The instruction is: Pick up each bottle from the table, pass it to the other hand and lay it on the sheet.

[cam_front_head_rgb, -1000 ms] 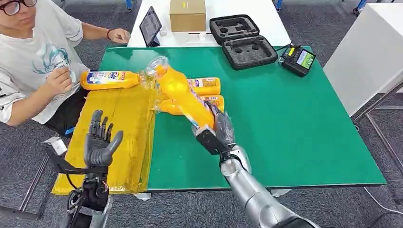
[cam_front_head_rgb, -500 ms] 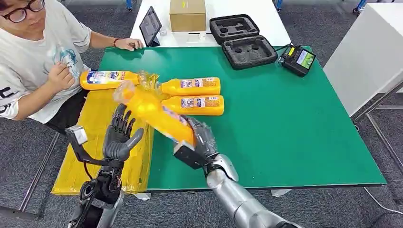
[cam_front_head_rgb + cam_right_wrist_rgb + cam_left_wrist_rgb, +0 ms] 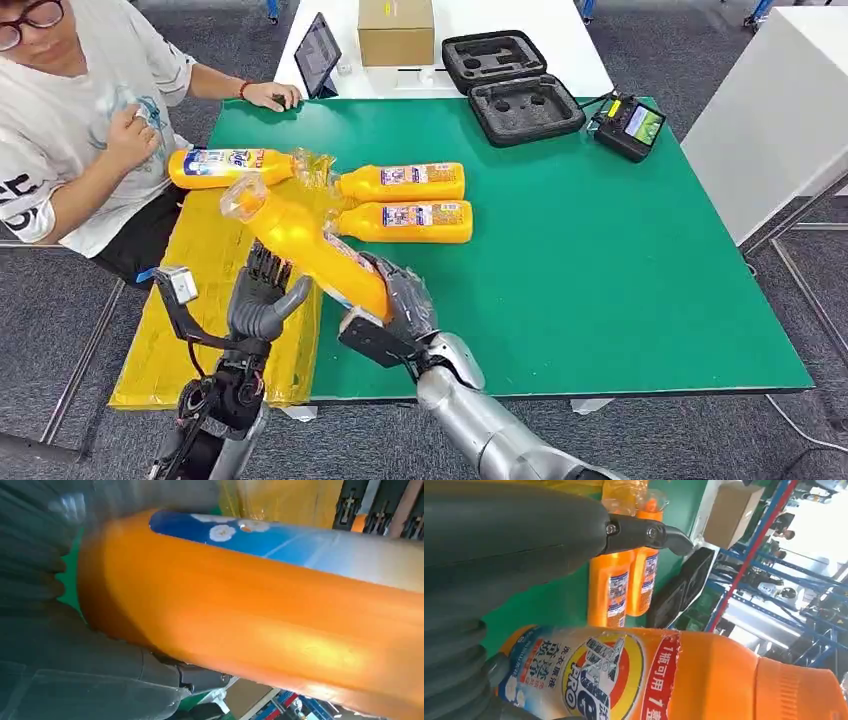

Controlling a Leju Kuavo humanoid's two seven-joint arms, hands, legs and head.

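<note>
My right hand (image 3: 400, 300) grips an orange detergent bottle (image 3: 305, 245) by its base and holds it tilted in the air, cap toward the left, over the edge of the yellow sheet (image 3: 200, 300). My left hand (image 3: 262, 298) is raised with fingers spread right beside the bottle's body; the bottle (image 3: 674, 675) lies just past its fingers (image 3: 454, 650), and contact cannot be told. Close up, the same bottle (image 3: 260, 625) sits in my right hand's fingers (image 3: 30, 555). Two bottles (image 3: 400, 182) (image 3: 410, 221) lie on the green table (image 3: 600, 250). A third bottle (image 3: 225, 168) lies at the sheet's far end.
A person (image 3: 70, 130) sits at the table's left side, one hand (image 3: 270, 95) resting on the far corner. A tablet (image 3: 317, 52), a cardboard box (image 3: 395, 30), a black foam case (image 3: 510, 85) and a small controller (image 3: 628, 125) stand along the far edge.
My right hand has swung the bottle left and down toward my body, from above the lying bottles to the sheet's edge. My left hand has moved right, up to the bottle.
</note>
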